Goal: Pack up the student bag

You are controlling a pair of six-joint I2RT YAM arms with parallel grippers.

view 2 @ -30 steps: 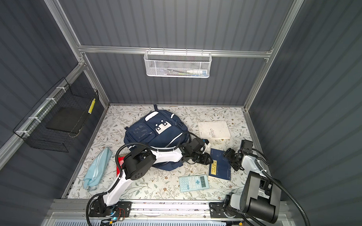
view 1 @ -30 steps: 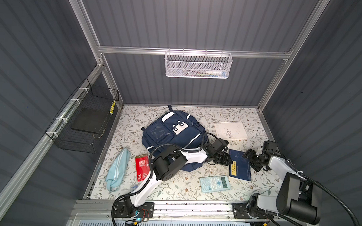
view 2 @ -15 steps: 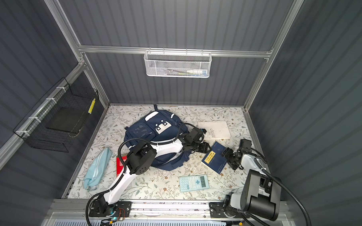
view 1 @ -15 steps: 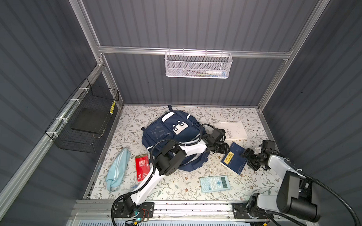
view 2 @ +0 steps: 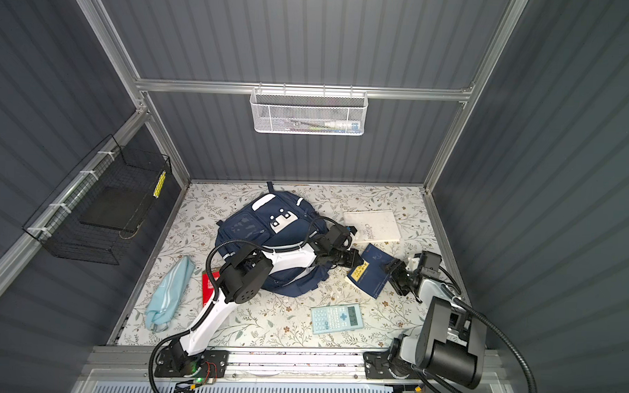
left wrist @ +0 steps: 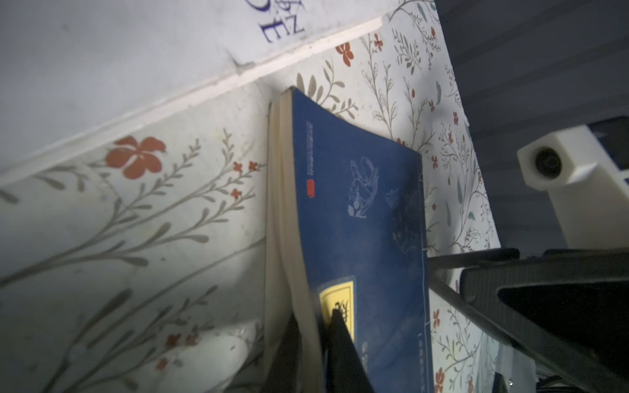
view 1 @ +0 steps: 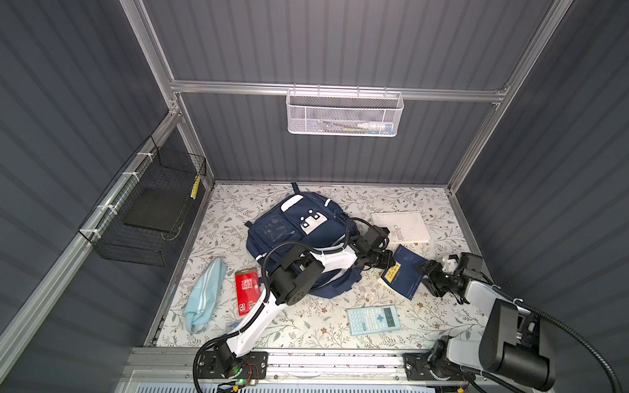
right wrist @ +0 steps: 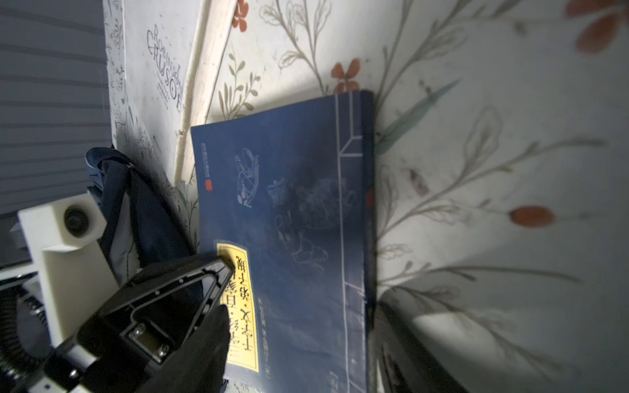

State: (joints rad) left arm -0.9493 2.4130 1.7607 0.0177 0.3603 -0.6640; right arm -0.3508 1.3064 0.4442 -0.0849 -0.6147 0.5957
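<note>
Down to the floral desk point(view 1: 301, 326) and straight in on the left pincer point(left wrist: 313, 316): clenched on the page edge of the blue book point(view 1: 403, 278), with one of its fingers point(left wrist: 337, 326) on the yellow label and the other under the pages. Stretched there across the lower part of the student bag point(view 1: 297, 225).

Over to the right pincer point(view 1: 425, 272): released, jaws apart, set against the spine edge of that same book.

And the student bag itself: flat on the rear middle of the desk, pockets and white buckled patch facing up, just left of the blue book.

Behind the blue book, a white book point(view 1: 402, 225). Nearer the front, a pale blue calculator point(view 1: 373, 320). Left of the bag, a red packet point(view 1: 246, 290) beside a light-blue pouch point(view 1: 205, 294).
</note>
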